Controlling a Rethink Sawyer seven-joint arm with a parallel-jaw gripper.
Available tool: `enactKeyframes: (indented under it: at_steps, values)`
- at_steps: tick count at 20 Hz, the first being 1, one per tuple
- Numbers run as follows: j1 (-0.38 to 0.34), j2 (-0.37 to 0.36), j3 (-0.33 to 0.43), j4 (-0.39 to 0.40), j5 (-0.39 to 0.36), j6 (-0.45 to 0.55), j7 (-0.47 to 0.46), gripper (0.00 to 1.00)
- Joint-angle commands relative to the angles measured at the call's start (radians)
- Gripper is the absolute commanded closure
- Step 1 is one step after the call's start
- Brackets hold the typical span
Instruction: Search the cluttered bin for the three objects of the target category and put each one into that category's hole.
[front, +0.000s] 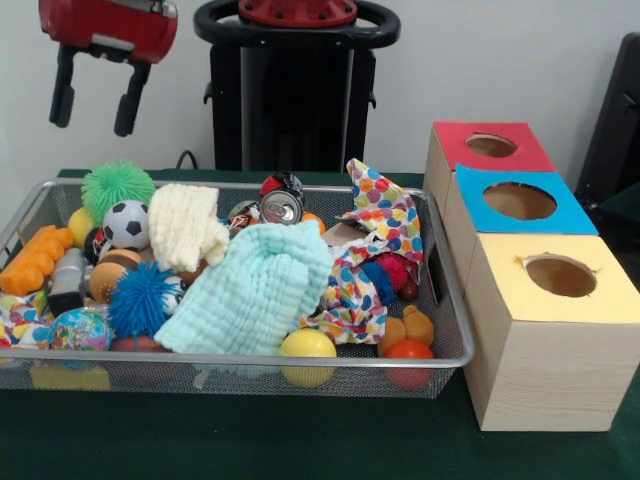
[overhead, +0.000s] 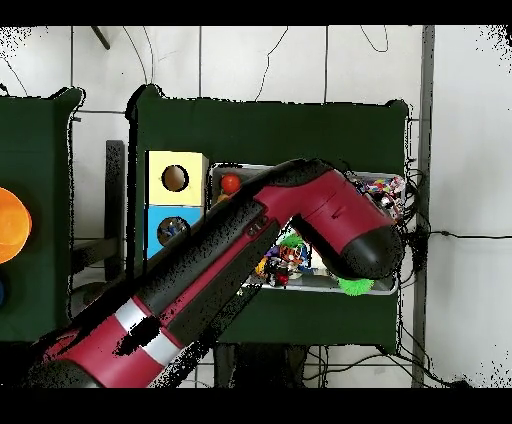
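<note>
Jaws spread and empty, the gripper (front: 94, 95) hangs well above the bin (front: 455, 330), over its corner with the green spiky ball (front: 118, 186). To search well, I'd drop straight onto one exposed toy, clear of the pale blue cloth (front: 255, 290). From overhead the arm (overhead: 240, 250) slants across the bin. Boxes (front: 545, 330) with holes sit right beside it.

You have the bin (front: 452, 330) on the desk (front: 250, 440), with three boxes (front: 545, 330) in a row just to its right in the front view, each with a hole (front: 560, 275) on top. In the bin, a folded cloth (front: 250, 290) lies in the middle over other things, a can (front: 282, 200) behind it, a football (front: 126, 224) to the left, and two balls (front: 307, 345) against the near wall. The pincer (front: 95, 100) hangs above the bin's far left corner.
</note>
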Motion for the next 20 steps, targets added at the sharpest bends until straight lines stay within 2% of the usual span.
enactKeyframes:
  at_steps: [1, 10, 20]
  values:
    - [-0.025, 0.088, 0.204, -0.124, 0.004, -0.101, 0.007, 0.0]
    - [-0.041, 0.053, 0.276, -0.129, 0.051, -0.077, -0.05, 0.0]
    - [-0.063, 0.088, 0.306, -0.187, 0.037, 0.007, -0.082, 0.0]
